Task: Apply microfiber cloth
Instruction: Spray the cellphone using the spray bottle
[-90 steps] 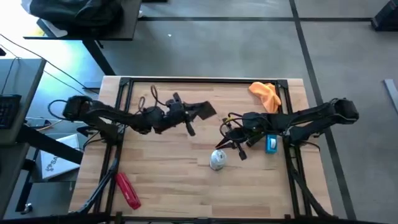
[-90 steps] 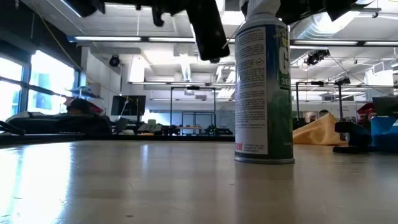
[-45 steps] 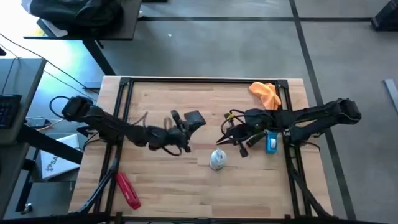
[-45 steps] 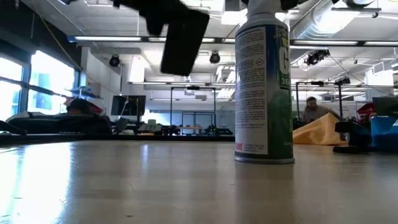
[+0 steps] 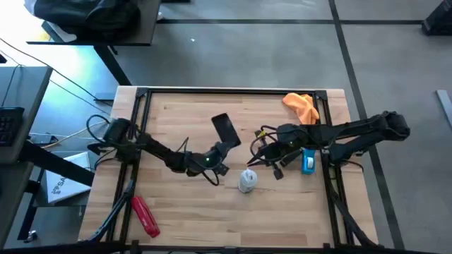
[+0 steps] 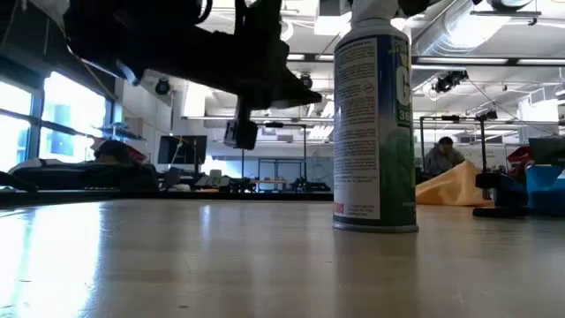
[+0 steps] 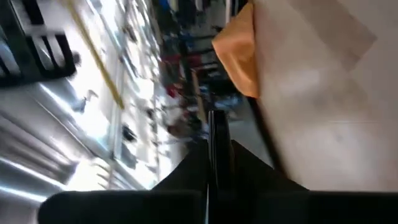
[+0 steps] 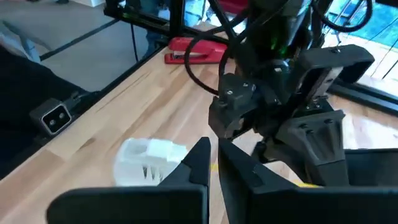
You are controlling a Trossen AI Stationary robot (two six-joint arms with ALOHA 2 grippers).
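The orange-yellow microfiber cloth (image 5: 302, 106) lies crumpled on the table's far right corner; it also shows in the low view (image 6: 452, 185) and the left wrist view (image 7: 239, 56). My left gripper (image 5: 220, 149) is mid-table, shut on a black phone (image 5: 225, 128), left of the cloth and well short of it. My right gripper (image 5: 272, 159) hovers shut right of centre, holding nothing, with the cloth behind it toward the far edge. A white spray bottle (image 5: 247, 181) stands upright between the two grippers, near the front. My left gripper pinches the phone's near end (image 5: 228, 141) between its two fingers, which lie roughly level and come from the near left. In the wrist view the phone shows edge-on as a thin dark strip (image 7: 215, 134) between the fingers. It is lifted clear of the table.
A red tool (image 5: 145, 215) lies at the near left edge. A small blue object (image 5: 308, 164) sits under the right arm. The spray bottle (image 6: 375, 115) stands close in front of the low camera. A person shows in the room beyond the table.
My left gripper has swung toward the table's near edge and right, toward the spray bottle, carrying the phone. It has turned about: the phone, earlier slanting across the table, now points toward the far edge and stays clear of the table.
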